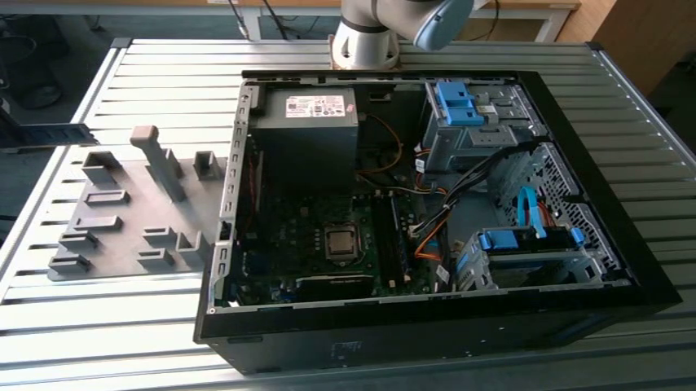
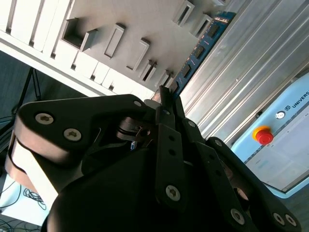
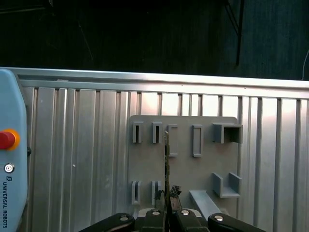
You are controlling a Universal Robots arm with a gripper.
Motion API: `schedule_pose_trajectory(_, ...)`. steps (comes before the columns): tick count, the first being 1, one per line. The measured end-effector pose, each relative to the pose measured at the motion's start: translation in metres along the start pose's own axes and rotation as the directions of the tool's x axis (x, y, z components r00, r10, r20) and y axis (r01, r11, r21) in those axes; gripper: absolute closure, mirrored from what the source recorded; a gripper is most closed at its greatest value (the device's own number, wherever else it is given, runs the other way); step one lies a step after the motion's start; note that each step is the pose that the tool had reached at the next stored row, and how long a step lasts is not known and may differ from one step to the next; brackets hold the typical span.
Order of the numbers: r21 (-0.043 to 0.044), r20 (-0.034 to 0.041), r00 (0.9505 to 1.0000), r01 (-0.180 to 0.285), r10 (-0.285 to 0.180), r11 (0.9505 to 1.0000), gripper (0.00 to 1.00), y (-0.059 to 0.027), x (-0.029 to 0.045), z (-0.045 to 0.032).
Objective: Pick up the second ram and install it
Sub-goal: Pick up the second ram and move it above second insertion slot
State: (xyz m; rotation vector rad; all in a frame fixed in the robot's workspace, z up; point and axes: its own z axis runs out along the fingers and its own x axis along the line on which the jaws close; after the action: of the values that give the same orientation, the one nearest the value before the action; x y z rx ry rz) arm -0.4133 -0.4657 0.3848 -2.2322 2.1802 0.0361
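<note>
Here the gripper [image 3: 166,194] pinches the second ram [image 3: 166,159] edge-on — the grey holder plate [image 3: 184,169] lies beyond it.

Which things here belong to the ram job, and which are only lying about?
Belong to the job: the second ram, clamped in the tool; the open computer case.
Lying about: the grey holder plate; the pendant with a red button; the ribbed metal table.
</note>
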Motion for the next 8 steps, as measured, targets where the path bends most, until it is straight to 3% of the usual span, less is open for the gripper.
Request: schedule_pose_trajectory(8,0.0001,0.0000,1.0000,0.000,0.000,1.0000,0.86,0.0000,-0.0003,-0.0084)
